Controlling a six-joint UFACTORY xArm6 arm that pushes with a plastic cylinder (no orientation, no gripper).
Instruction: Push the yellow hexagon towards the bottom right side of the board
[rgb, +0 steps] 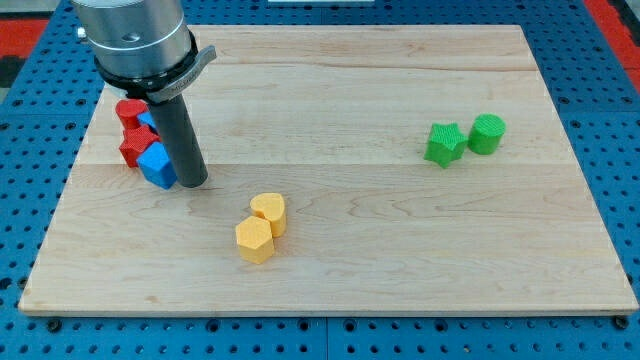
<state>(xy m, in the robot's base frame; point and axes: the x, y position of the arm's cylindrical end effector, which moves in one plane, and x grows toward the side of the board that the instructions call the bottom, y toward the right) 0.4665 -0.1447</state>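
The yellow hexagon (254, 240) lies on the wooden board (400, 250) left of centre, toward the view's bottom. A yellow heart-shaped block touches it at its upper right. My tip (192, 183) rests on the board up and to the left of the hexagon, a short gap away. It stands right against a blue block (157, 165) on its left.
Red blocks (131, 130) and another blue block (148, 121), partly hidden by the rod, cluster near the board's left edge. A green star-like block (443, 143) and a green cylinder (488, 133) sit at the right. The arm's grey body (135, 40) hangs over the top left.
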